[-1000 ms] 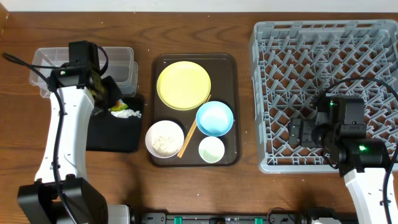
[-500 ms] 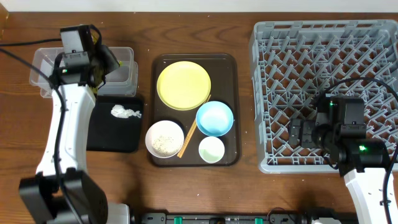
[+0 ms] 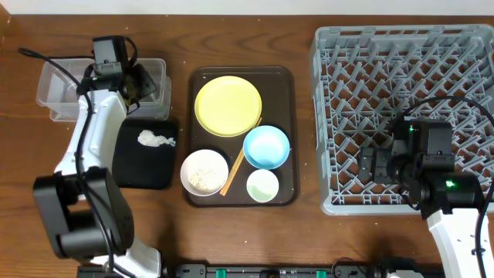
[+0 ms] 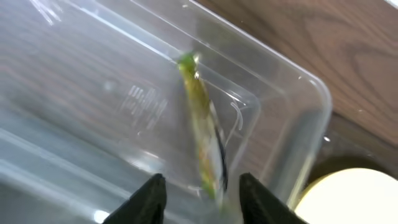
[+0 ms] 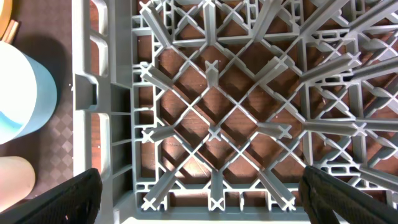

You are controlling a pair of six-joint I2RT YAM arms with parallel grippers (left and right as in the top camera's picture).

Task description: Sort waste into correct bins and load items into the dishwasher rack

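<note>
In the tub [image 4: 93, 106], far left:
Wrapper [image 4: 205, 134]: green-and-orange, blurred, standing on edge between the left gripper [image 4: 202, 198] fingertips and the tub floor; looks clear of both fingers, apparently dropping.
Left gripper: parted a little over the tub, nothing clamped as far as can be told.
Black tray [image 3: 143, 174]: just beside the tub, holding white scraps [image 3: 155, 139].
Brown tray [image 3: 287, 135]: plate [image 3: 228, 105], blue bowl [image 3: 267, 147], white bowl [image 3: 204, 172] with crumbs, cup [image 3: 262, 185], chopsticks [image 3: 241, 164], all unloaded.
Rack [image 3: 386, 69]: bare of dishes.
Right gripper [image 5: 199, 205]: spread wide, holding nothing, hovering over the rack's near edge.
Step in hand: wrapper release into the tub, judged nearly done.
Next move: lift clear of the tub; then white scraps on the black tray to pick up.
</note>
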